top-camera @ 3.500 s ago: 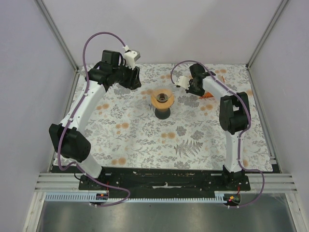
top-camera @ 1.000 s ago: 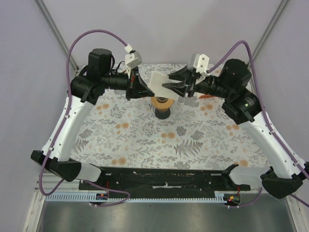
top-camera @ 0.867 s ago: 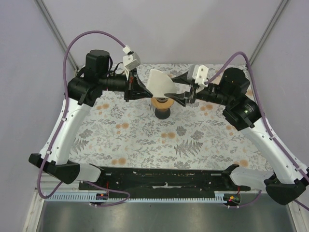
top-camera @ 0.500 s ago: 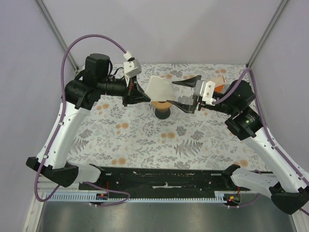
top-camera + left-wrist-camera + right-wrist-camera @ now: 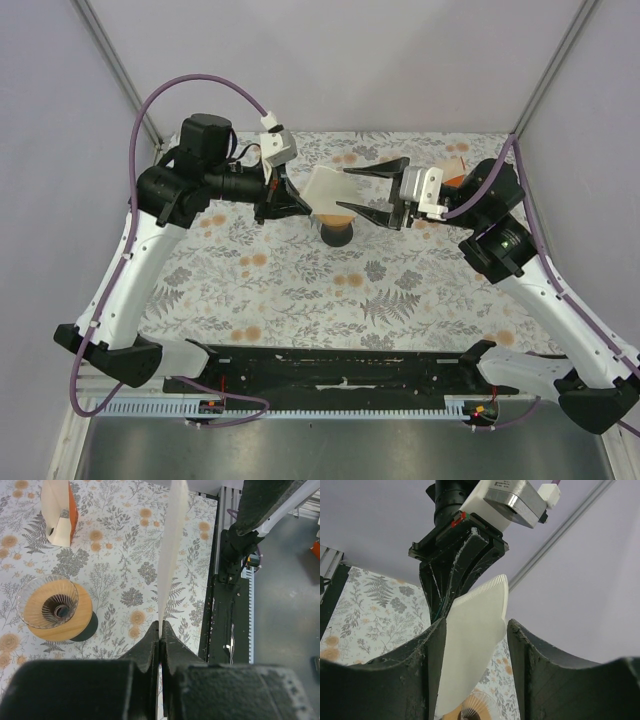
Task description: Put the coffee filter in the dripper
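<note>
- The left claw [image 5: 160, 628] is pressed together on the lower edge of the paper filter [image 5: 325, 190], pinching it between its fingertips.
- The paper filter hangs in the air above the tabletop [image 5: 300, 290], a flat white fan. In the left wrist view it appears edge-on, as a thin upright strip.
- The right claw [image 5: 350, 192] is spread wide, one finger on each side of the paper filter. In the right wrist view the paper sits in the gap between the two fingers [image 5: 432, 670]. One of its edges runs close along a finger, but I cannot tell whether they touch.
- The two claws face each other from left and right, meeting over the middle of the far half of the tabletop.
- The dripper [image 5: 52, 611] stands on the tabletop right under the paper filter. From above, the paper hides most of its orange rim.
- An orange-and-white box [image 5: 61, 515] stands further along the tabletop, beyond the dripper and apart from it.
</note>
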`<state>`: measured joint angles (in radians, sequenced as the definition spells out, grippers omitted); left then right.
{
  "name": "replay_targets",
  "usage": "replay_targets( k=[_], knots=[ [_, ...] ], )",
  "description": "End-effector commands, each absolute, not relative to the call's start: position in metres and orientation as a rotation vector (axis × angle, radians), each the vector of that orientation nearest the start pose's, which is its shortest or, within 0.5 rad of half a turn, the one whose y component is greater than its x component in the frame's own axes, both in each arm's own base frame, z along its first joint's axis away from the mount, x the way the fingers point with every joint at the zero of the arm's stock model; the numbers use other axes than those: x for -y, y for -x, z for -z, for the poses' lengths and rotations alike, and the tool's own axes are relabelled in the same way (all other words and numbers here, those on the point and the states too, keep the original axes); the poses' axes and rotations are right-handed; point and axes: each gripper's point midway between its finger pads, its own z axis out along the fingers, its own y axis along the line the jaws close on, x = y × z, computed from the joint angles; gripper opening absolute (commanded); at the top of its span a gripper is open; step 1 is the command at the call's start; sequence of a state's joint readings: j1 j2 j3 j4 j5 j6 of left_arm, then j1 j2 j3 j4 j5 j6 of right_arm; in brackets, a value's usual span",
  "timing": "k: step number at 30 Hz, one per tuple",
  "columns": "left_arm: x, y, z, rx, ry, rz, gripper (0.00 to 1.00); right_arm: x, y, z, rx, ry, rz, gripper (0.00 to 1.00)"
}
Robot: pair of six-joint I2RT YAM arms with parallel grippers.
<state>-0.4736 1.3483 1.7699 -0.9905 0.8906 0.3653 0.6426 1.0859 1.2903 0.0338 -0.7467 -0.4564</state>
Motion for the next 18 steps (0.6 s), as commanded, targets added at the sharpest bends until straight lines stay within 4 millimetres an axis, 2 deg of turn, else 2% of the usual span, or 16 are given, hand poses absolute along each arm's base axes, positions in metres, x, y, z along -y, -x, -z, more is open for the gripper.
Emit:
replay_targets(
  k=[1, 9, 10, 18],
  knots=[
    [0.253, -0.212, -0.393, -1.558, -1.315, 0.982, 0.02, -0.289, -0.195, -0.493, -0.656, 1.227, -0.647, 0.58],
    [0.252, -0.211, -0.395, -1.553, -1.320, 0.975, 0.02, -0.292, -0.202, -0.491, -0.690, 1.229, -0.631, 0.54],
    [0.253, -0.212, -0.394, -1.552, -1.323, 0.973, 0.02, -0.292, -0.204, -0.484, -0.720, 1.237, -0.636, 0.54],
    [0.253, -0.210, -0.395, -1.542, -1.337, 0.969, 0.02, -0.293, -0.220, -0.479, -0.788, 1.222, -0.600, 0.50]
  ],
)
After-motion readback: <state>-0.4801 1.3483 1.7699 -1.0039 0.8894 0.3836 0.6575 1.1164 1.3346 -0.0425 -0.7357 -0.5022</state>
